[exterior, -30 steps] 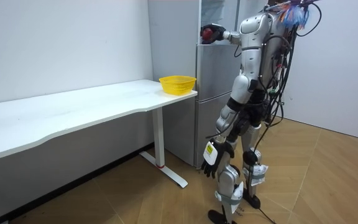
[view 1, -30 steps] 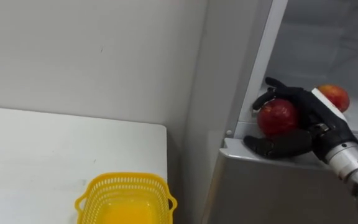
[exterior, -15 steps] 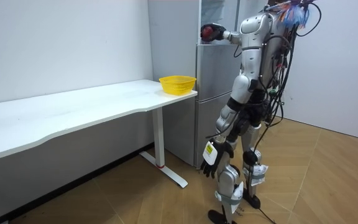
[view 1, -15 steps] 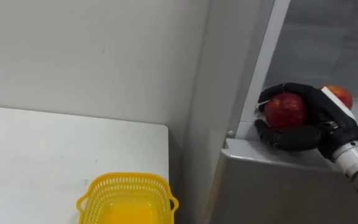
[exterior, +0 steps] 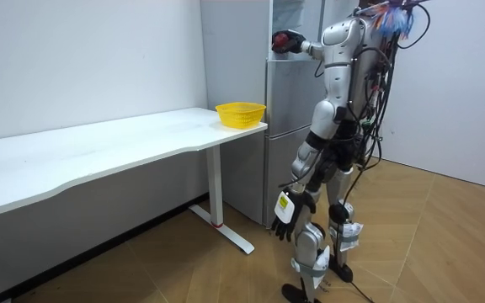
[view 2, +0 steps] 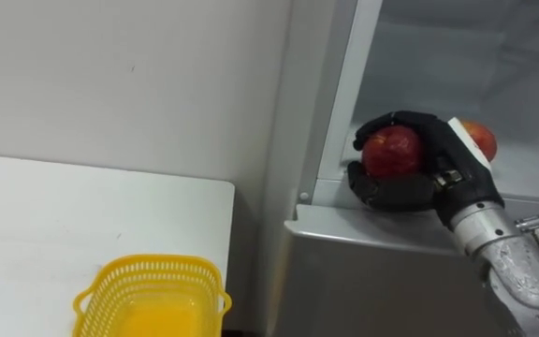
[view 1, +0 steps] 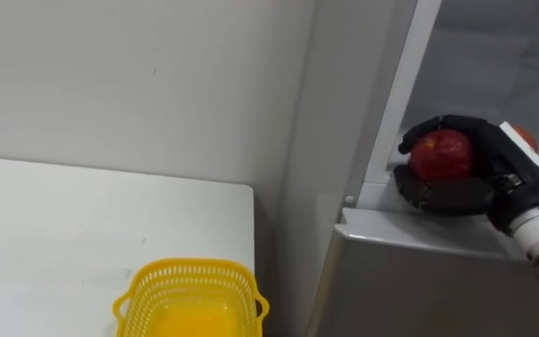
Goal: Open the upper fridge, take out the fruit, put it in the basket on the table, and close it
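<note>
Left eye view: my right hand (view 1: 489, 154) is clenched around the red apple (view 1: 441, 155) at the upper fridge sill (view 1: 410, 229), a 2nd apple (view 1: 526, 137) behind it. If I clip the frame (view 1: 405, 94) pulling out, the grip could slip and drop it short of the yellow basket (view 1: 190, 298).

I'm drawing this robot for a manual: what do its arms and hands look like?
Both hands are black and human-shaped: the right hand has segmented fingers and a white tag on its back; the left hand carries a white tag too. Wrists and arms are silver-grey metal, round in section.
</note>
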### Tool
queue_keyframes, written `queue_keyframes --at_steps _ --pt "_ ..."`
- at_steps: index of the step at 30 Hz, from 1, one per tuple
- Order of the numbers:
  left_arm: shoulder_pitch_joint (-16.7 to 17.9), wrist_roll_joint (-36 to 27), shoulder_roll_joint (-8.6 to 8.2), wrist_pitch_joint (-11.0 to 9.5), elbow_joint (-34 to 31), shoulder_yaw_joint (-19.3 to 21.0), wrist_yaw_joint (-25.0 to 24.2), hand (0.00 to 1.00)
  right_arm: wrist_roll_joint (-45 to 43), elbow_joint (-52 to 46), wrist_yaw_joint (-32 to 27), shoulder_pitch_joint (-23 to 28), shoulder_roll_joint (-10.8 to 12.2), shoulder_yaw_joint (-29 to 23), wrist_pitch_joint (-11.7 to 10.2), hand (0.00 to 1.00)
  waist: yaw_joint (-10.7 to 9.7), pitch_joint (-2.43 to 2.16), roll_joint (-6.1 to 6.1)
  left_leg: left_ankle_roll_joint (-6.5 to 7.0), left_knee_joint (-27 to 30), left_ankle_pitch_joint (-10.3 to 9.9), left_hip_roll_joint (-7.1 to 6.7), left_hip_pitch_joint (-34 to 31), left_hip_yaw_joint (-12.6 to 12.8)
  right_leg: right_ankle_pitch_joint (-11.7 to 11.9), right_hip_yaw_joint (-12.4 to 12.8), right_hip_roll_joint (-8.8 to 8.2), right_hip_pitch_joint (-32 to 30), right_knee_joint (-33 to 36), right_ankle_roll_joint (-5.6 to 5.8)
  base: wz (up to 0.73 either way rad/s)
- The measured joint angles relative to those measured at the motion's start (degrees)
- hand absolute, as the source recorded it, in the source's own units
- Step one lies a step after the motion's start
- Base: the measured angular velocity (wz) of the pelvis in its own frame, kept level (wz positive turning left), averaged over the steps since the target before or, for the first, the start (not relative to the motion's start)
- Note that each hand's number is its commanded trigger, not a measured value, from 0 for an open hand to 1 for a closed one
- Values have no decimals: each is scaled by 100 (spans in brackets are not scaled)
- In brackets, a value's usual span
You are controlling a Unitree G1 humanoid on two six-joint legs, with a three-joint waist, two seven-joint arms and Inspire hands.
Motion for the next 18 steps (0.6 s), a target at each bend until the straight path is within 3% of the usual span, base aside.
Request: queue_keyframes --at_steps 2,6,10,18 --pt "27 0 -10 12 -12 2 -2 0 -92 -214 -42 9 32 -11 100 100 -12 -1 6 0 -10 0 1 -12 25 0 17 0 -2 8 0 -5" --pt "-19 1 2 47 8 10 -82 0 -536 -1044 -248 126 58 22 498 100 0 -2 22 -4 -33 7 1 -42 39 1 52 6 -73 20 -3 -3" --pt "-131 14 -4 9 195 6 -118 0 -630 -1502 -379 318 133 14 552 100 -4 -8 53 -6 -56 5 5 -35 53 2 63 11 -100 22 -4 -6" --pt "-156 1 29 -137 258 -2 -70 0 -957 -2390 -389 459 150 33 1040 100 -21 -16 86 -6 -166 7 18 37 150 1 84 25 -148 25 -3 -9"
